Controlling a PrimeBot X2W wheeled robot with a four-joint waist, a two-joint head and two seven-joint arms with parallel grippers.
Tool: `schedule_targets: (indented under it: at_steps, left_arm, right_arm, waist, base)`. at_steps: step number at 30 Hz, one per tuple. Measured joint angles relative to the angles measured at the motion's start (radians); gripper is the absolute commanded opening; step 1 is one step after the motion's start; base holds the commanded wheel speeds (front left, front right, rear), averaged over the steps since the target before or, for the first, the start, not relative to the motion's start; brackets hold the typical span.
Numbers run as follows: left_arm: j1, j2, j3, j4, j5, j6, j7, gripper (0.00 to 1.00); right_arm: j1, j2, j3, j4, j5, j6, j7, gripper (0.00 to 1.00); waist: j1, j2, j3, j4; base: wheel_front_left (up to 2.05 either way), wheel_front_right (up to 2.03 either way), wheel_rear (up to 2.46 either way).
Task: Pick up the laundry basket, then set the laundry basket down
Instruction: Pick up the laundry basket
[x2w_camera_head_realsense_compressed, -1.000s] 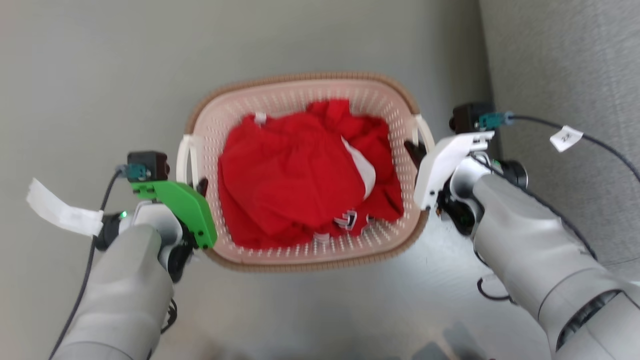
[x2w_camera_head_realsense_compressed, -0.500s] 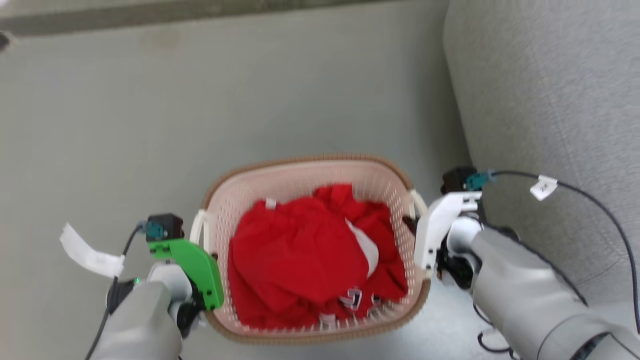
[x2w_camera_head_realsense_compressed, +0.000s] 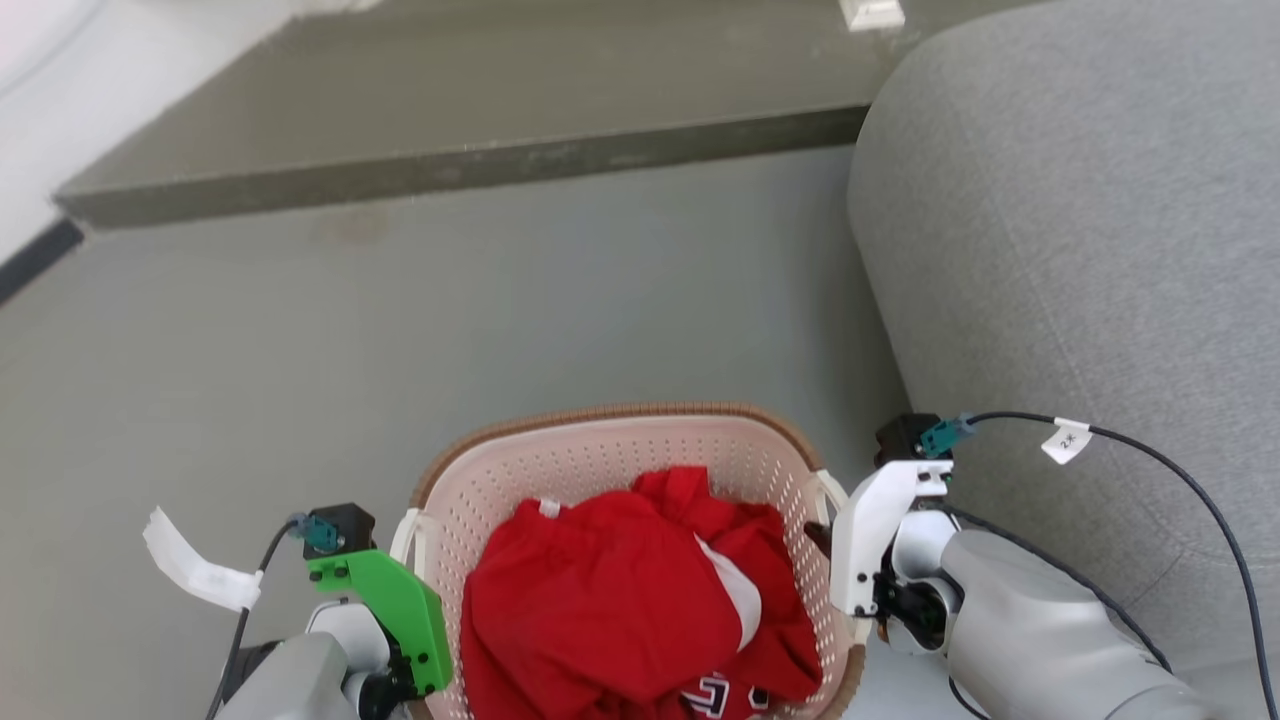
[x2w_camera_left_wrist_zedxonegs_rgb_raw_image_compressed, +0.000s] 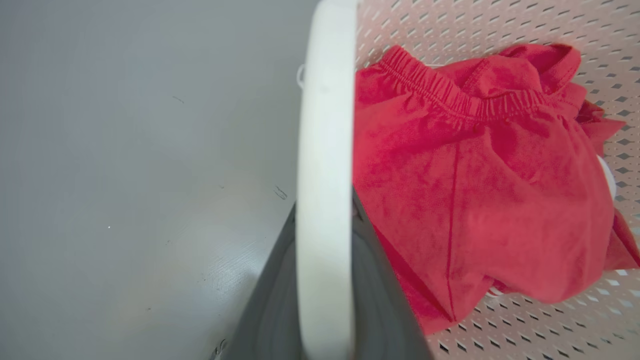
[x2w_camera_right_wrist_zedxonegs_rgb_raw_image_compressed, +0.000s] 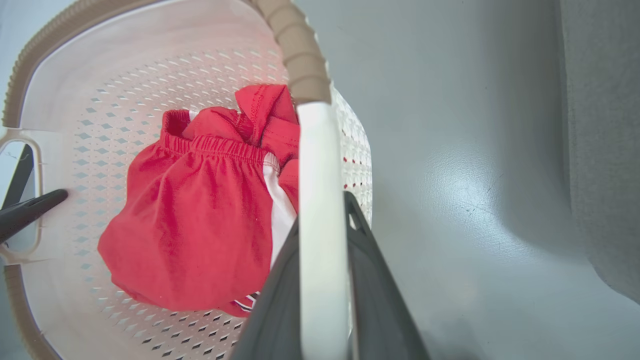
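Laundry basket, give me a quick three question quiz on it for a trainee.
1. True or false: the laundry basket is empty.
2. The left gripper has its jaws closed on: A the brown rim, B a white side handle, C nothing.
3. What colour is the clothing inside?
Key: 1 false; 2 B; 3 red.

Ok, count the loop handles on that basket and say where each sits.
2. The left handle sits on the left side of the laundry basket, held by the left gripper; the right handle sits on the right side, in the right gripper.
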Motion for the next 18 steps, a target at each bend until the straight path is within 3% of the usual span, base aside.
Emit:
schedule_targets:
  at_steps: [18]
  left_arm:
    - [0.007,-0.002,-0.002,0.008,-0.019,0.000,0.044,0.00]
  right_arm:
    - [0.004,-0.006,0.023,-0.007,0.031,0.000,0.036,0.00]
  waist:
    - [0.0000,0.0000,-0.067,-0.017]
  base:
    - [0.00,0.00,0.00]
